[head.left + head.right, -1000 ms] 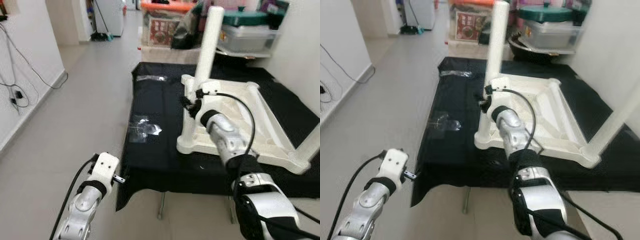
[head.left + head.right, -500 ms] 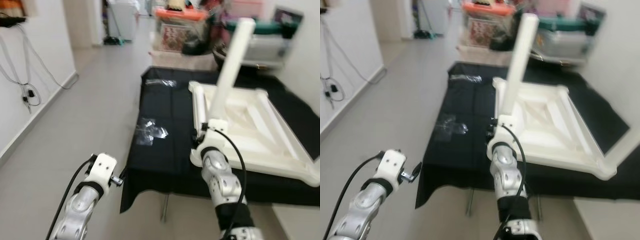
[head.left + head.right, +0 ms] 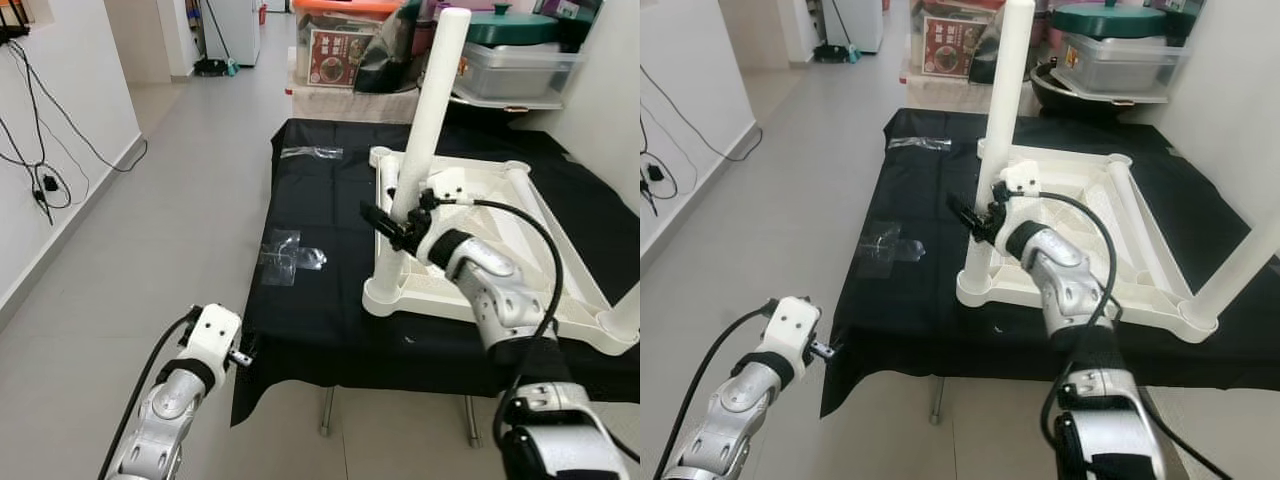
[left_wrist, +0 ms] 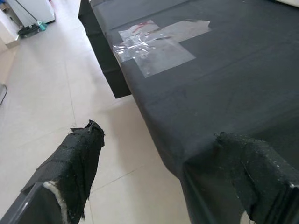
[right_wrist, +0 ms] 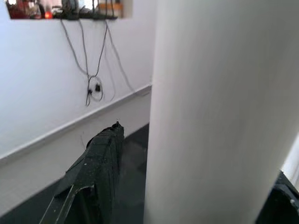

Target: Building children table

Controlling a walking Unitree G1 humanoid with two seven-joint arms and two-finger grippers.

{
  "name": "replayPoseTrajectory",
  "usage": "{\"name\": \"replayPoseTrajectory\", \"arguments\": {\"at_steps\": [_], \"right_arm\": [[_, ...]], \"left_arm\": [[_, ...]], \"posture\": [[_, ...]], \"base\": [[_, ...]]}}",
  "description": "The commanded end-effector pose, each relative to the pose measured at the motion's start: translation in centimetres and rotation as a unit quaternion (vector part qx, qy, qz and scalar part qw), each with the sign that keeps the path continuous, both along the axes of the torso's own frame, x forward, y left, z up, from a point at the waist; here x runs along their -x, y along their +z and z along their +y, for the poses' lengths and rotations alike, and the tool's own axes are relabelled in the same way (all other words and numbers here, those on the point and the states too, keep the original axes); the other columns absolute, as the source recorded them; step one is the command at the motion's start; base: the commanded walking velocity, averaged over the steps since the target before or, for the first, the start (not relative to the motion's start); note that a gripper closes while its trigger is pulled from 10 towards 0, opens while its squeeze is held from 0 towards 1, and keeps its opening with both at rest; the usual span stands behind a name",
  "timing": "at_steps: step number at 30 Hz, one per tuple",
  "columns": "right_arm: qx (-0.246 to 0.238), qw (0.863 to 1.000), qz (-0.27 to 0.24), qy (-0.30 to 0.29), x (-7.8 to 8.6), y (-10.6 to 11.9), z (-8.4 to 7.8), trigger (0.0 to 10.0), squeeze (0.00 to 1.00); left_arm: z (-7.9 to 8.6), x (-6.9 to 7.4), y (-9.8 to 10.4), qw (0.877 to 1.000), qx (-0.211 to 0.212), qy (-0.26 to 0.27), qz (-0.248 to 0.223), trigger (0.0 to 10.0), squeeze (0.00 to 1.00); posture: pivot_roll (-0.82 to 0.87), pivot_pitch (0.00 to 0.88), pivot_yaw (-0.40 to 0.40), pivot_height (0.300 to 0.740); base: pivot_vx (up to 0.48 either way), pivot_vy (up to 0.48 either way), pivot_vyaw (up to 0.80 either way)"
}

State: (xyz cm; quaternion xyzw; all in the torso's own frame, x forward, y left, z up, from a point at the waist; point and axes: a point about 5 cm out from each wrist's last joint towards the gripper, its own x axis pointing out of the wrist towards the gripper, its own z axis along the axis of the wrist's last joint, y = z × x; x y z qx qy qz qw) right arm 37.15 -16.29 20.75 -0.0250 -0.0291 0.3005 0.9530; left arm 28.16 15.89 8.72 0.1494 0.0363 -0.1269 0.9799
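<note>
White table leg (image 3: 428,110) stands between right end effector (image 3: 392,218) fingers.

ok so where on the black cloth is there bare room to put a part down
Bare black cloth runs along the robot's-left side, between the clear plastic tape and the upturned white table frame, and along the near edge. The right half is crowded by the frame, upright leg and right end effector.

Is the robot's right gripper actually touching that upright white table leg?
Cannot tell. In the right wrist view the white table leg stands between the right gripper fingers, but a sliver of gap shows beside the visible finger, and the other is nearly hidden.
</note>
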Motion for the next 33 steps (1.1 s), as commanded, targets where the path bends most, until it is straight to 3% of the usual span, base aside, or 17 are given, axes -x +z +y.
{"name": "replayPoseTrajectory", "arguments": {"at_steps": [1,2,3,4,5,7,8,9,11,12,14,15,17,18,24,29,33], "right_arm": [[0.012,0.999,0.013,0.050,0.1,-0.8,1.6,10.0,0.00],[0.002,0.990,0.052,-0.129,-1.4,-2.1,-0.1,0.0,0.00],[0.002,0.990,0.052,-0.129,-1.4,-2.1,-0.1,0.0,0.00],[0.005,0.963,0.082,-0.255,-2.0,-3.2,-1.3,0.0,0.00],[0.005,0.963,0.082,-0.255,-2.0,-3.2,-1.3,0.0,0.00],[-0.037,0.848,0.135,-0.510,-0.7,-6.1,-5.7,0.0,0.00],[-0.037,0.848,0.135,-0.510,-0.7,-6.1,-5.7,0.0,0.00],[-0.043,0.812,0.141,-0.564,0.4,-7.1,-7.2,0.0,0.00],[-0.057,0.801,0.154,-0.576,1.2,-8.1,-7.4,0.0,0.00],[-0.057,0.801,0.154,-0.576,1.2,-8.1,-7.4,0.0,0.00],[-0.078,0.845,0.143,-0.510,1.4,-7.9,-5.1,10.0,0.00],[-0.089,0.877,0.127,-0.454,1.3,-7.1,-3.3,10.0,0.00],[-0.097,0.910,0.100,-0.391,1.3,-5.9,-1.2,10.0,0.00],[-0.108,0.918,0.087,-0.371,1.2,-5.4,-0.5,10.0,1.00],[-0.112,0.937,0.019,-0.330,1.9,-3.6,0.5,10.0,1.00],[-0.071,0.958,-0.023,-0.276,5.0,-2.4,1.5,10.0,1.00],[-0.024,0.988,0.056,-0.143,8.4,-4.2,3.1,10.0,1.00]], "left_arm": [[-0.2,0.0,-0.1,1.000,-0.001,-0.001,0.000,10.0,0.00],[0.1,0.2,-0.2,1.000,-0.002,0.002,0.001,10.0,0.00],[0.1,0.2,-0.2,1.000,-0.002,0.002,0.001,10.0,0.00],[0.3,0.3,-0.2,1.000,-0.003,0.005,0.002,10.0,0.00],[0.3,0.3,-0.2,1.000,-0.003,0.005,0.002,10.0,0.00],[0.3,0.5,-0.4,1.000,-0.003,0.007,0.003,10.0,0.00],[0.3,0.5,-0.4,1.000,-0.003,0.007,0.003,10.0,0.00],[0.1,0.6,-0.4,1.000,-0.002,0.006,0.004,10.0,0.00],[0.1,0.6,-0.4,1.000,-0.002,0.004,0.004,10.0,0.00],[0.1,0.6,-0.4,1.000,-0.002,0.004,0.004,10.0,0.00],[0.4,0.7,-0.3,1.000,-0.004,0.002,0.006,10.0,0.00],[0.7,0.7,-0.4,1.000,-0.008,0.002,0.008,10.0,0.00],[0.9,0.7,-0.4,1.000,-0.012,0.001,0.010,10.0,0.00],[0.9,0.7,-0.4,1.000,-0.012,0.001,0.010,10.0,0.00],[0.4,0.5,-0.3,1.000,-0.010,-0.004,0.008,10.0,0.00],[0.9,1.2,-0.6,1.000,-0.010,0.001,0.014,10.0,0.00],[1.3,1.6,-0.8,1.000,-0.011,0.008,0.018,10.0,0.00]], "posture": [[0.10,0.000,-0.078,0.740],[0.11,0.000,-0.084,0.740],[0.11,0.000,-0.084,0.740],[0.11,0.000,-0.083,0.740],[0.11,0.000,-0.083,0.740],[0.11,0.000,-0.080,0.740],[0.11,0.000,-0.080,0.740],[0.11,0.000,-0.080,0.740],[0.11,0.000,-0.069,0.740],[0.11,0.000,-0.069,0.740],[0.10,0.000,-0.056,0.740],[0.09,0.000,-0.049,0.740],[0.08,0.000,-0.046,0.740],[0.08,0.000,-0.046,0.740],[0.09,0.000,-0.048,0.740],[0.08,0.000,-0.056,0.740],[0.07,0.000,-0.056,0.740]], "base": [[0.000,0.000,0.00],[0.000,0.000,0.00],[0.000,0.000,0.00],[0.000,0.000,0.00],[0.000,0.000,0.00],[0.000,0.000,0.00],[0.000,0.000,0.00],[0.000,0.000,0.00],[0.000,0.000,0.00],[0.000,0.000,0.00],[0.000,0.000,0.00],[0.000,0.000,0.00],[0.000,0.000,0.00],[0.000,0.000,0.00],[0.000,0.000,0.00],[0.000,0.000,0.00],[0.000,0.000,0.00]]}}
